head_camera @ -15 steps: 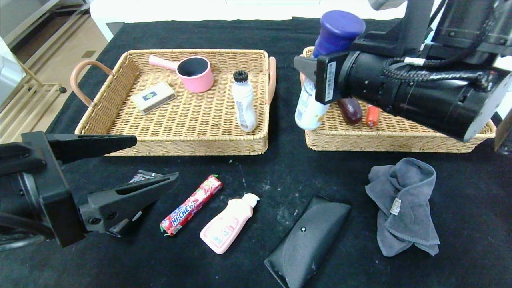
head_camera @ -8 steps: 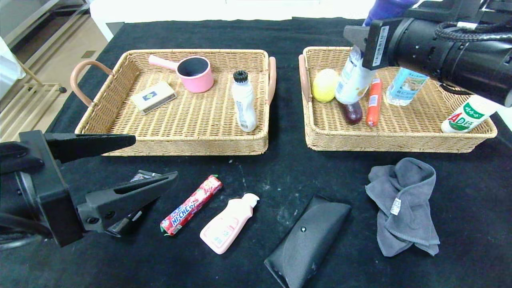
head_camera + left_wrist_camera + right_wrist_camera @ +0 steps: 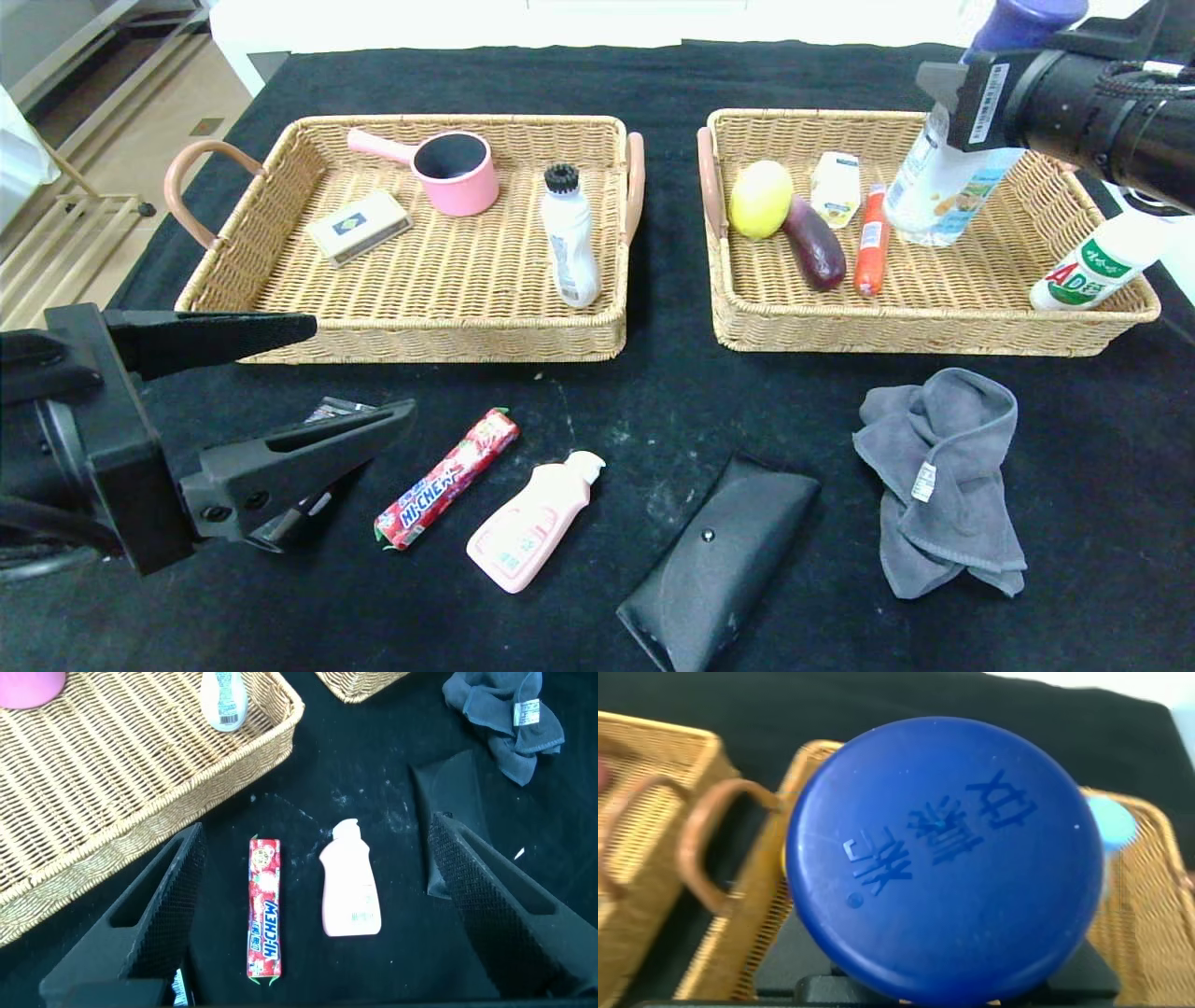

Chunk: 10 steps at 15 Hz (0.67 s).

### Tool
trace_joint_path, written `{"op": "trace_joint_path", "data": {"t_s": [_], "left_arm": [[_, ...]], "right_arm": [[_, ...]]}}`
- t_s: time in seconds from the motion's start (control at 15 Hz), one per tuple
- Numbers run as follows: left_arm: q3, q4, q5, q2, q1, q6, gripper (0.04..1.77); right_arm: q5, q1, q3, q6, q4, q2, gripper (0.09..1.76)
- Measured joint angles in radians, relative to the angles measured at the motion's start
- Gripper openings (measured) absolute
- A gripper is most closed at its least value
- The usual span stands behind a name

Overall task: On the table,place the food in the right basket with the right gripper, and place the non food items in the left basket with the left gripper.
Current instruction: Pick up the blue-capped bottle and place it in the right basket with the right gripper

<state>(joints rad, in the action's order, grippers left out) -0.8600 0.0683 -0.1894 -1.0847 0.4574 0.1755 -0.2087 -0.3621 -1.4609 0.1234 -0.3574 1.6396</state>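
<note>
Blue-capped white bottle (image 3: 943, 191) is hanging upright in the right gripper (image 3: 971, 107), fingers clamping its neck, above the far right part of the right basket (image 3: 924, 331); the left gripper (image 3: 308, 378) is waiting wide open at the near left.

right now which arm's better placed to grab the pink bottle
Left. The left pincer hangs open well above the table beside the pink bottle, a non-food item. The right pincer is shut on the white bottle over the right basket.

Red candy stick (image 3: 447, 479): "HI-CHEW". White bottle (image 3: 1094, 264) in right basket: "AD".
</note>
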Motion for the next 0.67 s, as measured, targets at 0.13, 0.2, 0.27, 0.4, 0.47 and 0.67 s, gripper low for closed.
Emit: {"op": "trace_joint_path", "data": {"t_s": [0.13, 0.2, 0.27, 0.4, 0.47, 0.67], "left_arm": [[0.000, 0.000, 0.000, 0.000, 0.000, 0.000, 1.72], [0.000, 0.000, 0.000, 0.000, 0.000, 0.000, 1.72], [0.000, 0.000, 0.000, 0.000, 0.000, 0.000, 1.72], [0.001, 0.000, 0.000, 0.000, 0.000, 0.000, 1.72], [0.001, 0.000, 0.000, 0.000, 0.000, 0.000, 1.72], [0.002, 0.000, 0.000, -0.002, 0.001, 0.000, 1.72]], "right_arm": [[0.002, 0.040, 0.024, -0.011, 0.000, -0.006, 0.84], [0.003, 0.060, 0.038, -0.017, -0.001, -0.009, 0.84], [0.003, 0.078, 0.049, -0.031, -0.002, -0.011, 0.84], [0.007, 0.110, 0.071, -0.055, -0.004, -0.016, 0.84], [0.008, 0.127, 0.081, -0.059, -0.004, -0.017, 0.84], [0.007, 0.174, 0.110, -0.060, -0.008, -0.020, 0.84]]}}
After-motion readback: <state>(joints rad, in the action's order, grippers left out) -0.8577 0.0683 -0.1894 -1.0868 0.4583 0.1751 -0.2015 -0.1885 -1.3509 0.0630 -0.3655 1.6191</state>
